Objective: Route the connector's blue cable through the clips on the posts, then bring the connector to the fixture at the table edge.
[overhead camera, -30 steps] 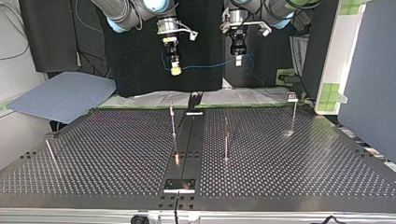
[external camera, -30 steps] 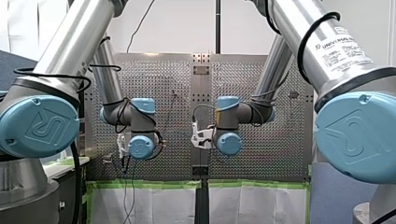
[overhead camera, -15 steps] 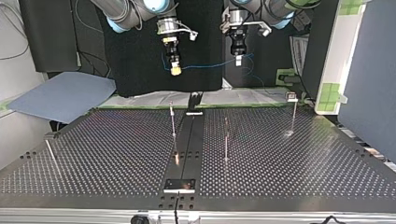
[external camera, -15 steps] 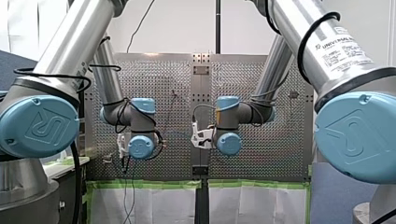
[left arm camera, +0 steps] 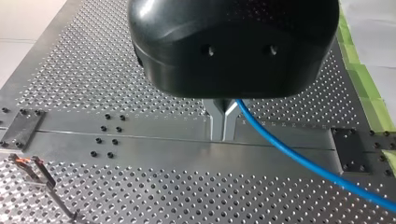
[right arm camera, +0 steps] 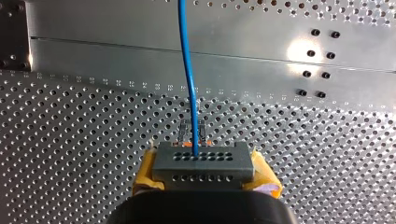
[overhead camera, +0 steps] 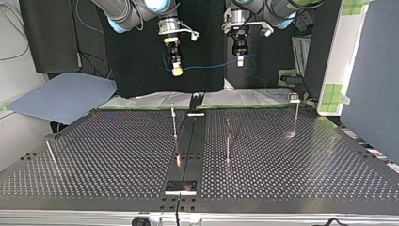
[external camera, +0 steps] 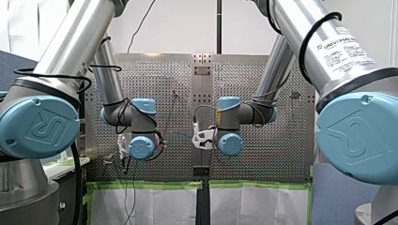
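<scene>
Connector (right arm camera: 203, 163) is a small grey block with rows of holes. It's pinched between the yellow pads (right arm camera: 147, 170) of my right gripper (overhead camera: 177, 70), jaws clamped tight on both its sides. It's held up in the air over the counter (overhead camera: 94, 155), toward the edge on the arms' side and just beside the smooth centre strip (overhead camera: 188, 141). The blue cable (right arm camera: 186, 60) comes straight out of the block's front face. In the top view it runs across in a shallow sag to my left gripper (left arm camera: 223, 126), whose metal jaws are squeezed together on the cable, also up off the counter by that same edge. In the right wrist view a small metal clip (right arm camera: 192, 129) sits just ahead of the connector, under the cable; can't tell how far below. Thin posts (overhead camera: 174, 123) stand further in on the counter, well apart from the cable.
</scene>
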{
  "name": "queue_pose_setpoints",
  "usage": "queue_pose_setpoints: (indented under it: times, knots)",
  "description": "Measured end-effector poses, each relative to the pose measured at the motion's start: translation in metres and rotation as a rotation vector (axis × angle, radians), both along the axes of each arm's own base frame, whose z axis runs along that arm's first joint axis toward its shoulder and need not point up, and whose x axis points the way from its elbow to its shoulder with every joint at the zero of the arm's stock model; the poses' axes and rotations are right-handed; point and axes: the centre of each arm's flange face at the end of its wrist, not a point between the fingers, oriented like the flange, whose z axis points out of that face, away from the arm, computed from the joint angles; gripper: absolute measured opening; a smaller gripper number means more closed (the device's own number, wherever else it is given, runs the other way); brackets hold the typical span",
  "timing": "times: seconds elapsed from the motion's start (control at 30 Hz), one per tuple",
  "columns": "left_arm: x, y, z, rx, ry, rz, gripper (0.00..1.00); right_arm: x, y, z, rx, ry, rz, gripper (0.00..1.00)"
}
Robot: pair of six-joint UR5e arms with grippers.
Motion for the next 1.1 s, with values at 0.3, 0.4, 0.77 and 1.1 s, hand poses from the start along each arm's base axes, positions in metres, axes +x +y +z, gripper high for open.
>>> queue_pose_setpoints:
  times: [0.3, 0.4, 0.77, 1.1]
  knots:
    - [-0.017, 0.0, -0.02, 0.045, 0.053, -0.039, 0.0, 0.0, 0.0, 0.0, 0.0, 0.0, 0.0, 0.0]
    - [-0.018, 0.0, -0.023, 0.049, 0.059, -0.04, 0.0, 0.0, 0.0, 0.0, 0.0, 0.0, 0.0, 0.0]
    - [-0.018, 0.0, -0.024, 0.051, 0.062, -0.041, 0.0, 0.0, 0.0, 0.0, 0.001, 0.0, 0.0, 0.0]
    - [-0.018, 0.0, -0.024, 0.051, 0.062, -0.041, 0.0, 0.009, -0.005, -0.011, 0.05, 0.029, 0.001, 0.0]
